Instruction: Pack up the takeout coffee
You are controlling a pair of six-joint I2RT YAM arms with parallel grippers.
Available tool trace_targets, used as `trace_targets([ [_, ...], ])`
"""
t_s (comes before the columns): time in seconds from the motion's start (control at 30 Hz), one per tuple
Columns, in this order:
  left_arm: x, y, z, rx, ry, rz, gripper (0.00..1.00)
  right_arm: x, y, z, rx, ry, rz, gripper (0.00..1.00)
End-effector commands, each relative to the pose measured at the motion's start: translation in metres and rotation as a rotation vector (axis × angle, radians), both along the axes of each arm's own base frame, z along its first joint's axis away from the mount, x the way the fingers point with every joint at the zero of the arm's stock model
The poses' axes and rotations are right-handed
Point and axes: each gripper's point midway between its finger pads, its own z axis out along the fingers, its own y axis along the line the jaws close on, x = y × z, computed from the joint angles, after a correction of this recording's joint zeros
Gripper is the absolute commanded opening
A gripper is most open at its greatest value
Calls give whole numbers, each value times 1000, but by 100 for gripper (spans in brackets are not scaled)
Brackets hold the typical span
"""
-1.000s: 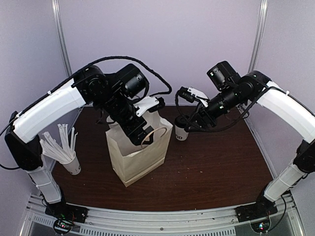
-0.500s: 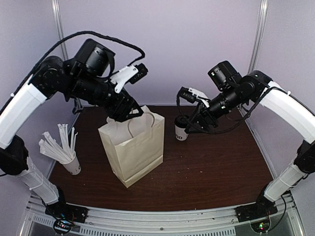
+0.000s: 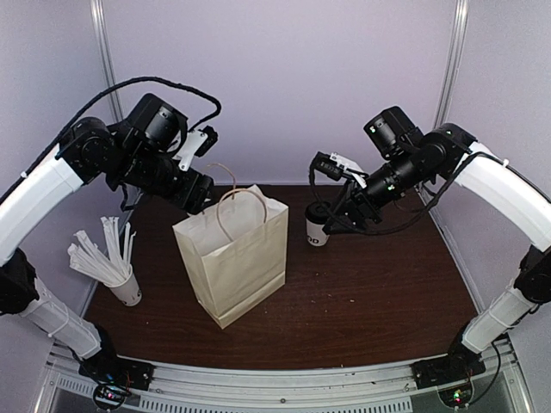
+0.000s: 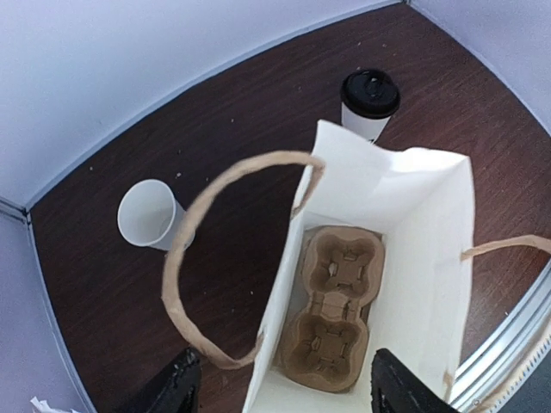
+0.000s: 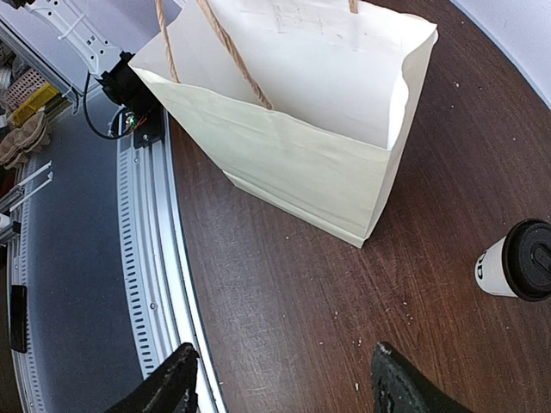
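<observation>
The takeout coffee point(image 3: 317, 229), a small white cup with a black lid, stands on the table right of a white paper bag point(image 3: 237, 262). The bag is upright and open, its handles free. In the left wrist view a brown cup carrier point(image 4: 337, 318) lies on the bag's floor, and the coffee point(image 4: 369, 101) stands beyond the bag's far side. My left gripper point(image 4: 284, 391) hovers open above the bag's back left edge, holding nothing. My right gripper point(image 5: 284, 391) is open over bare table, with the coffee point(image 5: 516, 262) off to its right and the bag point(image 5: 301, 112) ahead.
A white cup full of wrapped straws point(image 3: 126, 288) stands at the table's left edge. An empty white cup point(image 4: 148, 215) sits behind the bag. The metal rail point(image 5: 146, 258) runs along the table's near edge. Purple walls close in the back and sides.
My left arm lifted away from the bag's mouth and drew back to the left, partly closing clear of it. The bag shifted left and stands taller with its handles up. The right arm stayed put.
</observation>
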Motion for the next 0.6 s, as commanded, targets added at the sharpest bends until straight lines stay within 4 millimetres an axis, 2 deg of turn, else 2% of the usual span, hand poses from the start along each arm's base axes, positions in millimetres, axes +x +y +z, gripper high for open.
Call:
trace_targets([
  [0.0, 13, 7, -17, -41, 70, 65, 67, -2, -1, 3, 9, -6, 16, 68],
  [0.1, 21, 11, -33, -52, 122, 69, 60, -3, -4, 2, 4, -16, 12, 68],
  [0.33, 19, -9, -56, -64, 220, -56, 43, 0, -8, 1, -8, -36, -10, 68],
  [0.37, 19, -10, -58, -60, 227, -64, 38, 2, -8, 0, -12, -37, -19, 68],
  [0.47, 23, -14, -62, -49, 233, -78, 9, 7, -10, -2, -25, -43, -40, 68],
  [0.57, 26, -18, -63, -27, 222, -110, 2, 13, -12, -5, -39, -47, -65, 68],
])
